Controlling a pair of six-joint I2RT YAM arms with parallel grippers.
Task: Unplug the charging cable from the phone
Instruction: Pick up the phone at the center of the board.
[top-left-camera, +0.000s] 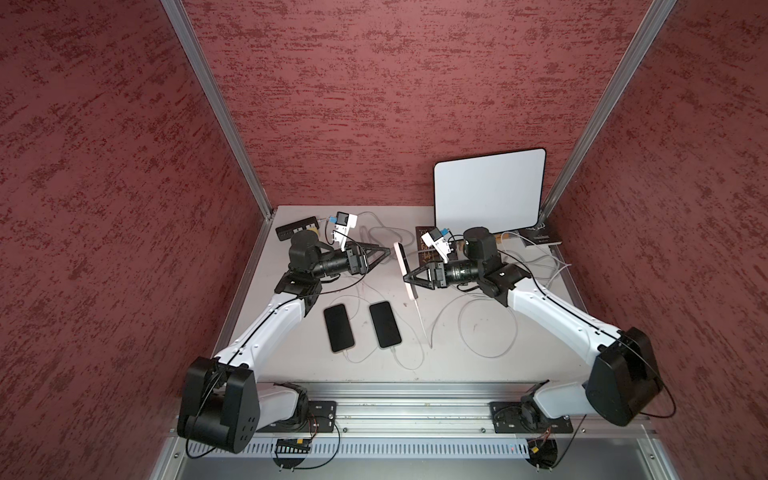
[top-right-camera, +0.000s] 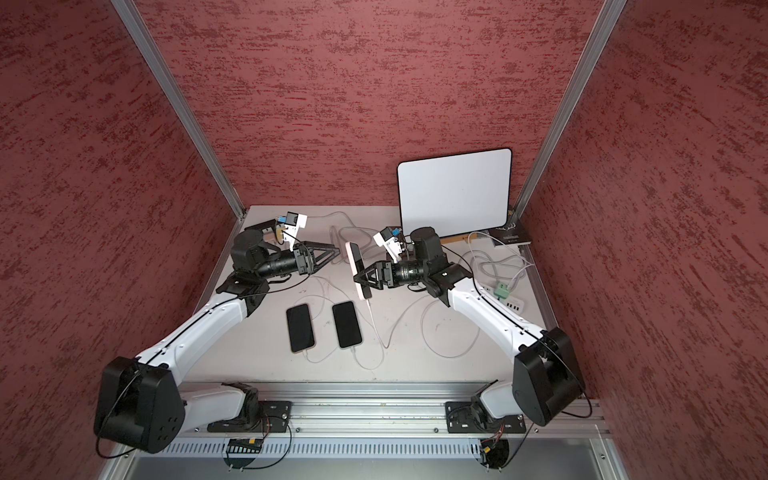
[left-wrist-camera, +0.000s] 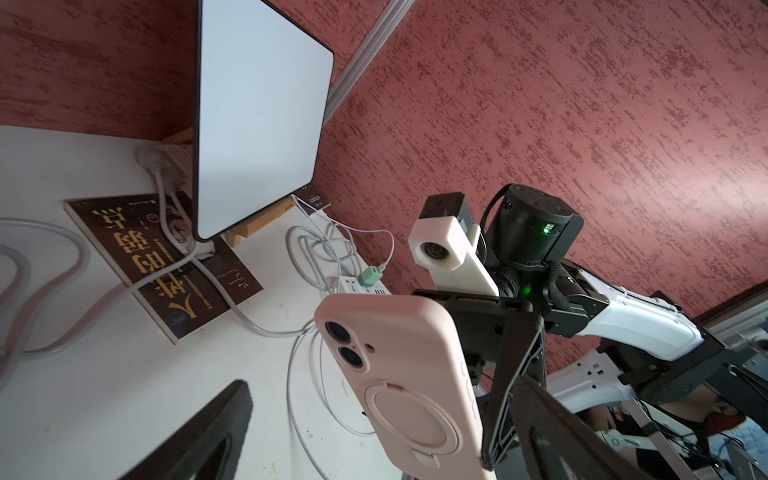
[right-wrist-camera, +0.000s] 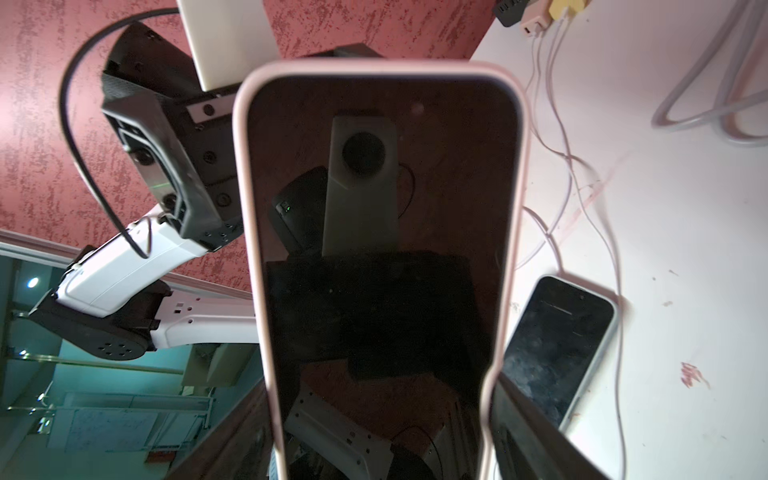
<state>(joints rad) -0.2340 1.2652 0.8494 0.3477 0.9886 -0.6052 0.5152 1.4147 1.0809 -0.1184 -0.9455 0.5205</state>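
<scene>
Right pincer (top-left-camera: 409, 277) clamps the pink-cased phone (top-left-camera: 401, 257) by its long edges, held clear above the table (top-left-camera: 299, 365). Left pincer (top-left-camera: 384, 252) stands wide open, near the phone but apart from it. One white panel (top-left-camera: 489, 189) leans at the back. Phones total three: two black phones (top-left-camera: 338, 327) lie flat, each cabled. Only the left wrist view shows the pink back and its two lenses. Only the right wrist view shows the dark screen face-on. Both top views show the charging cable (top-left-camera: 422, 324) plugged into the lower end.

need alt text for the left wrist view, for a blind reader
The right gripper holds a pink-cased phone with its back and two lenses toward the camera. Behind it a white panel leans on a wooden stand, with a brown book under loose cables on the white table and a red wall.
</scene>
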